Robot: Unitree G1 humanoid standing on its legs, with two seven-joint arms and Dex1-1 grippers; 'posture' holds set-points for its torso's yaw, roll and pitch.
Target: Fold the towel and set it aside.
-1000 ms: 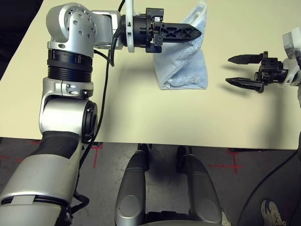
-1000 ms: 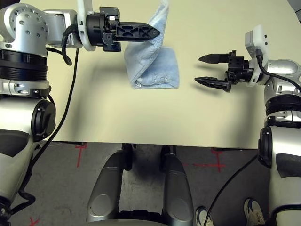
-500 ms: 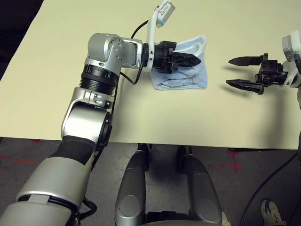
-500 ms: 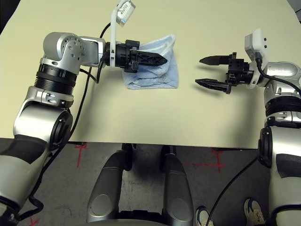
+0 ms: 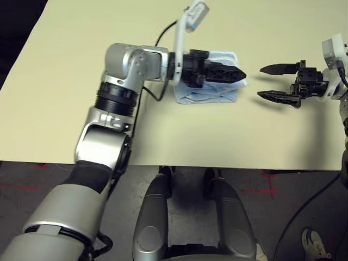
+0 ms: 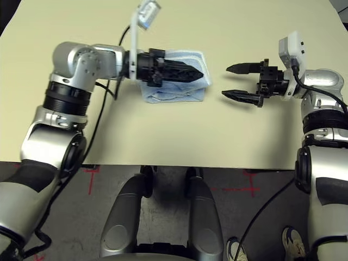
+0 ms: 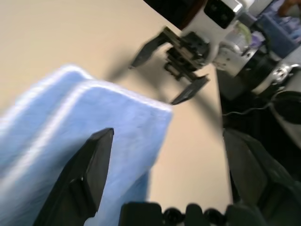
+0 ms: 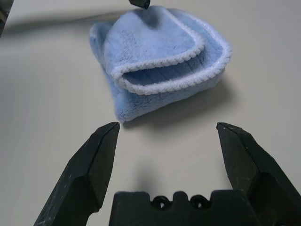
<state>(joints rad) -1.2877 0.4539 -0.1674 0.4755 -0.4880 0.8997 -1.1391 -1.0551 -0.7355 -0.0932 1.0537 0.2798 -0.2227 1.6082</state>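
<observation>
While head view hides towel (image 8: 160, 70) folds, right wrist shows them; both claws (image 5: 231, 73) (image 5: 277, 82) wide, empty.

Bright, even overhead light; soft shadows fall on the table (image 5: 65, 98) beneath the towel (image 8: 160, 66). The left wrist view is motion-blurred.

The left claw (image 7: 164, 155) lowered the towel (image 8: 160, 56) into a fold and spread apart.

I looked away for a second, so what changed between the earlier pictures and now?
The left gripper laid the raised towel flap down over the rest, then opened and let go; the towel now lies folded on the table. The right gripper stayed open beside it.
</observation>
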